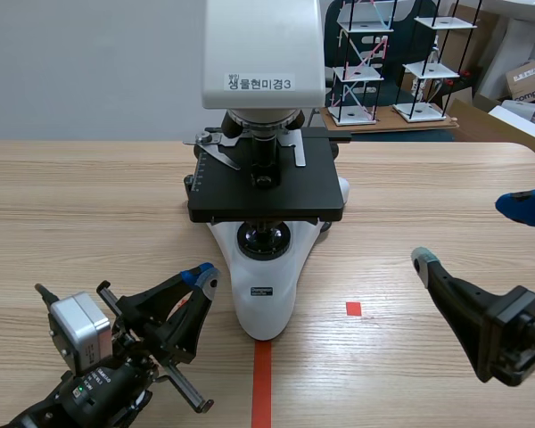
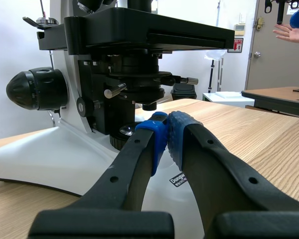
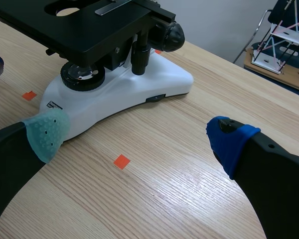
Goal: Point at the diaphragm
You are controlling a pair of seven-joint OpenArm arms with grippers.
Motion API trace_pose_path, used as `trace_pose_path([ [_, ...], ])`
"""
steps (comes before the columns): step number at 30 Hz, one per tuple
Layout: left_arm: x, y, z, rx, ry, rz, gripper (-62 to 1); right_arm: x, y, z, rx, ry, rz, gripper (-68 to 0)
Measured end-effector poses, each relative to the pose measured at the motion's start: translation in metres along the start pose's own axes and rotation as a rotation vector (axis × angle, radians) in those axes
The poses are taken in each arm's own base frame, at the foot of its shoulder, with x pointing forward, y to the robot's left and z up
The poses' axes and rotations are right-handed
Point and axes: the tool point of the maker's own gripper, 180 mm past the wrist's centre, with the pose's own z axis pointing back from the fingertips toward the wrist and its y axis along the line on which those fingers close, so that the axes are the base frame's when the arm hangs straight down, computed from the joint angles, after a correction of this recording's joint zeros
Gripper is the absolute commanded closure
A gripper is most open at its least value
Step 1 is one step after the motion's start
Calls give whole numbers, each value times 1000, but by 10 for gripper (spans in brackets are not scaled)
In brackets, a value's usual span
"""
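While the microscope [image 1: 266, 294] stands mid-counter [image 1: 89, 205], bare wood lies open on both sides. Diaphragm [image 2: 139, 82] sits under the black stage [image 2: 149, 30], above the white base [image 2: 50, 154], axis vertical, small lever [image 2: 188, 80] sticking out sideways. Left claw [image 2: 164, 134] is low by the base, pads pressed together, angled up toward the diaphragm, not touching. Right claw [image 3: 138, 137] spread wide, well off to the right.

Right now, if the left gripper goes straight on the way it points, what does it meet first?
The left gripper would probably first meet the black condenser and diaphragm unit under the stage; the depth is unclear.
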Motion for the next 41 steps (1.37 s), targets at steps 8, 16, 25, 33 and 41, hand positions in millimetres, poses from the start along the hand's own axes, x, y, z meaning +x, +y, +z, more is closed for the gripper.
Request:
trace_pose_path([
  [8,0,0,0,0,0,0,-17,0,0,0,0,0,0,-602],
  [16,0,2,2,-1,5,-5,-17,0,0,0,0,1,0,-602],
  [25,0,4,4,-4,11,-11,-17,0,0,0,0,1,0,-602],
  [33,0,4,4,-4,11,-11,-17,0,0,0,0,1,0,-602],
  [41,0,4,4,-4,11,-11,-17,0,0,0,0,1,0,-602],
])
